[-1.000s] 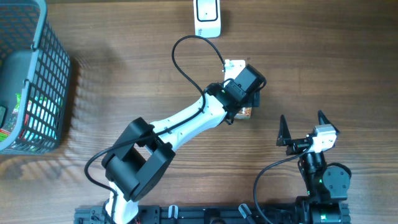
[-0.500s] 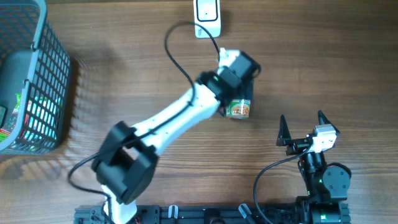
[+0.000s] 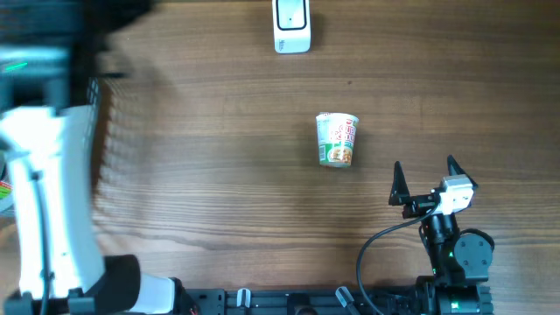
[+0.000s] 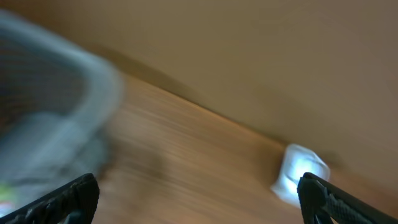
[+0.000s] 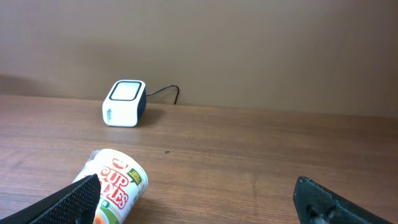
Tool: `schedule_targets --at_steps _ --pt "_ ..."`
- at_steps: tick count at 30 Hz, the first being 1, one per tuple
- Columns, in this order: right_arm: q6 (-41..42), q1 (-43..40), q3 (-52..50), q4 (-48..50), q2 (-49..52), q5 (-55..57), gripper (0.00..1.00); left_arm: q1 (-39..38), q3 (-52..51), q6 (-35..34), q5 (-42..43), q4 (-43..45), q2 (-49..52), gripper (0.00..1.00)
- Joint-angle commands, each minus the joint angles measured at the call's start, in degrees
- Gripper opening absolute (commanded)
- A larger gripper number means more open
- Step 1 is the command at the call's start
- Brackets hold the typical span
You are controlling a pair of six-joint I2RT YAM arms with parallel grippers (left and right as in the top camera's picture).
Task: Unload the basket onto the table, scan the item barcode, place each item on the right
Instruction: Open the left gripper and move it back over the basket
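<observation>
One cup (image 3: pixel 337 140) lying (label up) — left gripper (image 4: pixel 199 198), right gripper (image 3: pixel 424 170) spread.

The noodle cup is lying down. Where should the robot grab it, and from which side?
Probably around the middle of the noodle cup, coming down from above with the right gripper, which is open and nearest. The cup lies on its side, so closing across its round body should stop it rolling.

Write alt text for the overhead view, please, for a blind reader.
A noodle cup lies on its side on the wooden table, touched by neither arm, with a barcode scanner at the far edge. The right gripper sits open near the cup; the left arm is a blur at the left edge.
</observation>
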Motion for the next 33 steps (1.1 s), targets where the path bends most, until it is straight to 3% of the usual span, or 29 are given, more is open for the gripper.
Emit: schedule_targets --at_steps 1,5,13,22,33 --pt "0.0 -0.3 0.0 0.3 -0.3 -0.1 1.00 14.0 0.1 1.3 -0.2 -4.6 1.0 1.00" --pt "0.0 -0.3 0.0 0.3 -0.3 -0.1 1.00 25.8 0.0 1.3 -0.2 -10.0 3.7 1.00" --pt "0.0 -0.3 0.0 0.3 -0.3 -0.1 1.00 38.8 -0.5 3.1 0.1 -15.8 13.6 1.00" --pt "0.0 -0.3 0.0 0.3 -0.3 -0.1 1.00 40.6 -0.6 10.8 4.0 -20.0 26.6 1.00" --pt "0.0 -0.3 0.0 0.3 -0.3 -0.1 1.00 40.6 -0.6 15.1 6.4 -19.3 35.1 1.00"
